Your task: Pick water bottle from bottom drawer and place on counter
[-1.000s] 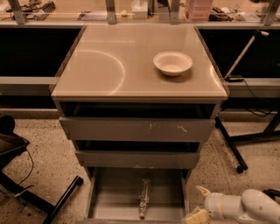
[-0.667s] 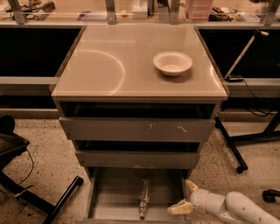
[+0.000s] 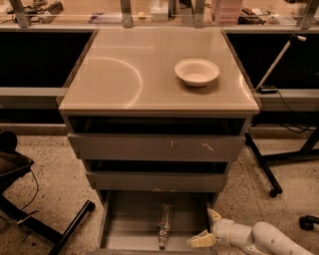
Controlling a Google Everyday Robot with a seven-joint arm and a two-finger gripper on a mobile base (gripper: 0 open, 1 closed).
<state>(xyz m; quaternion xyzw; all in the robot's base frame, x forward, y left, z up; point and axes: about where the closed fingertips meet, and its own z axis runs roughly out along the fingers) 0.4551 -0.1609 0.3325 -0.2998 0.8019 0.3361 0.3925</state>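
Note:
The water bottle (image 3: 164, 225) is a slim clear ribbed bottle lying lengthwise on the grey floor of the open bottom drawer (image 3: 132, 219). My gripper (image 3: 206, 229) comes in from the lower right on a white arm and hangs over the drawer's front right corner, to the right of the bottle and apart from it. Its two pale fingers are spread open and hold nothing. The counter (image 3: 124, 74) is the glossy beige top of the cabinet, with a curved arc mark at its left.
A white round bowl (image 3: 196, 71) sits on the counter's right side. Two scratched grey drawers (image 3: 154, 147) stand slightly open above the bottom one. A black stand leg (image 3: 264, 169) is on the right, black chair parts (image 3: 30, 199) on the left, and a cluttered shelf (image 3: 149, 12) behind.
My gripper and arm have moved left and a little down, from outside the drawer's right edge to over its front right corner, closer to the bottle. The bottle has not moved.

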